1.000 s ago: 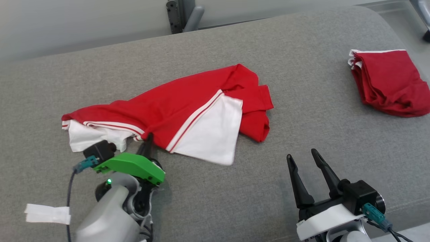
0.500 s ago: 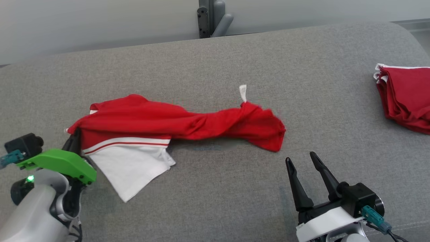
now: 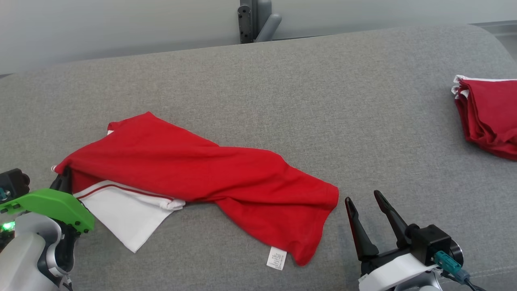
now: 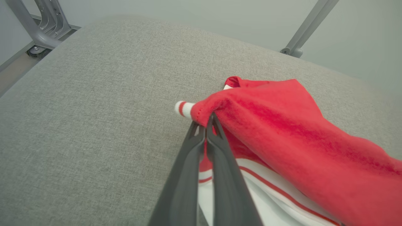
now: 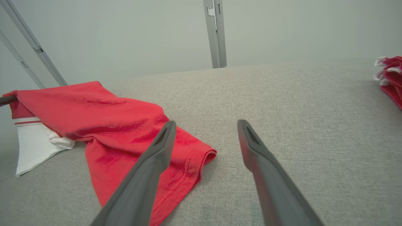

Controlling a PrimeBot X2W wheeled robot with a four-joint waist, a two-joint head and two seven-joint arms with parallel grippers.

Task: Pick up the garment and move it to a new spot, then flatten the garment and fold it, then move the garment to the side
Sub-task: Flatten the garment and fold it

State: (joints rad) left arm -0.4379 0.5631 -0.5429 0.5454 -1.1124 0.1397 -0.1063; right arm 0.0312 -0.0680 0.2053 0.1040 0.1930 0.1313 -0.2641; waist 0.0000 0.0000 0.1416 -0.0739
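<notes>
Head view: the garment [image 3: 202, 173] was seen sprawled on the cushion [image 3: 282, 81]. Left wrist: the left gripper [image 4: 209, 121] was clamped tight on its red edge. Right wrist: the right gripper [image 5: 206, 124] was spread wide, empty, beside the hem.

Head camera swung between one second ago and half a second ago; that frame shift is my own, not the cloth's. Since half a second ago my left gripper [image 4: 205, 121], clamped on a corner of the garment [image 3: 210, 173], has drawn further left and nearer me. One second ago the garment lay bunched, its white panel [image 3: 121, 218] folded over the middle. Half a second ago it was a narrow twisted rope, label [image 3: 276, 258] standing at the far end. Now the red body lies broad and diagonal, the label flat at its near edge.
</notes>
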